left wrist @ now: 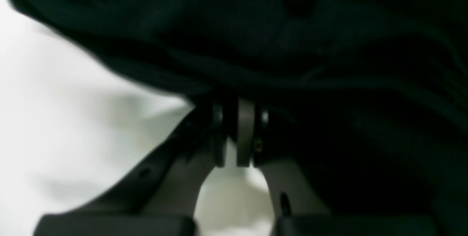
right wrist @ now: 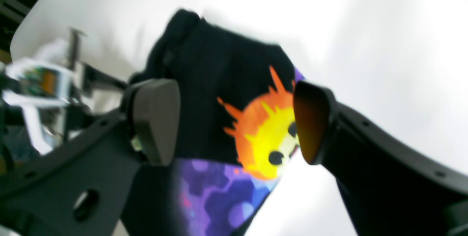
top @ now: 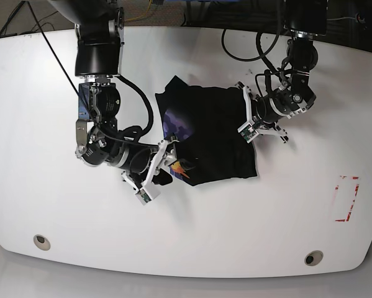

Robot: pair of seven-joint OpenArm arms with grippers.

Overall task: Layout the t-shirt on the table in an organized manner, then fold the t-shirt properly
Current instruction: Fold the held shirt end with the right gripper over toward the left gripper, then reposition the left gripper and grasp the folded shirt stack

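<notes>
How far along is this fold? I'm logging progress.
Partly done: the t-shirt lies fairly flat on the table, partly folded into a rough rectangle. In hand: the left claw is shut on its edge; the right claw is open over the sun print. Neat folds remain.

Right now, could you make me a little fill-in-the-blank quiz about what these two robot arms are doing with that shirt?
1. The t-shirt lying on the white table is mostly ____ in colour.
2. The right gripper has its jaws ____, one on each side of the orange-yellow sun print.
3. The left gripper is ____ on a fold of the t-shirt.
4. The red rectangle outline on the table has ____ lying on it.

Missing words: black; open; shut; nothing
</notes>
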